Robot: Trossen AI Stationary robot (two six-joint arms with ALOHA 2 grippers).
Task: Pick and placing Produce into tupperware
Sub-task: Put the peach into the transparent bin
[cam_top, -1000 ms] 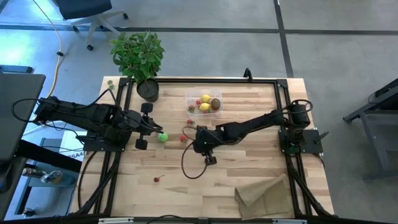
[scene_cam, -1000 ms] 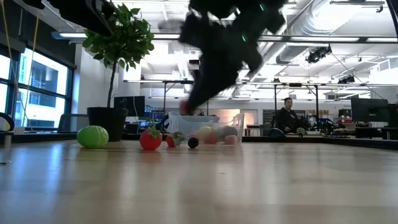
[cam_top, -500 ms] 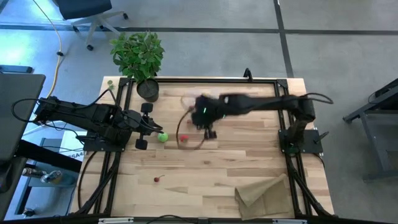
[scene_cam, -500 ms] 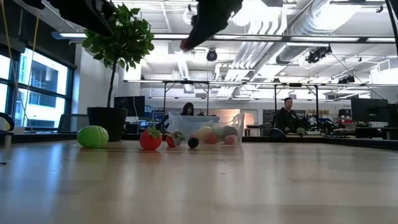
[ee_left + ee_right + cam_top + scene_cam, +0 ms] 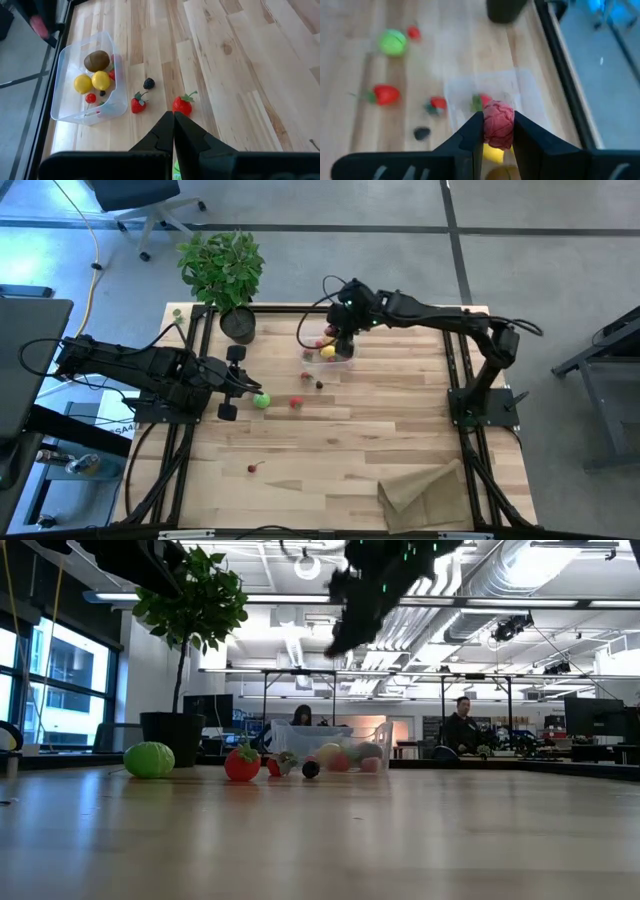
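Note:
The clear tupperware (image 5: 64, 57) stands at the table's far middle and holds a kiwi (image 5: 96, 60), two lemons (image 5: 100, 80) and small red berries. My right gripper (image 5: 340, 338) hangs above it, shut on a red raspberry (image 5: 498, 127). A big strawberry (image 5: 296, 403), a small strawberry (image 5: 138, 104) and a blackberry (image 5: 149, 83) lie on the table near the tupperware. My left gripper (image 5: 173, 131) is shut at the table's left, well above the green lime (image 5: 261, 400); it does not touch the lime. My right gripper pinches the raspberry's two sides (image 5: 487, 125) between its two fingers (image 5: 474, 132). The fingers slant down from above. The raspberry is lifted clear, well above the tupperware (image 5: 465, 92).
A potted plant (image 5: 222, 270) stands at the far left corner. A brown paper bag (image 5: 425, 492) lies at the near right. A cherry (image 5: 252, 469) lies near the front left. People sit in the room beyond the table (image 5: 462, 730).
My right gripper has risen from the table's middle and gone toward the far edge with the raspberry between its fingers. It now hangs over the tupperware. The fruit on the table has not moved.

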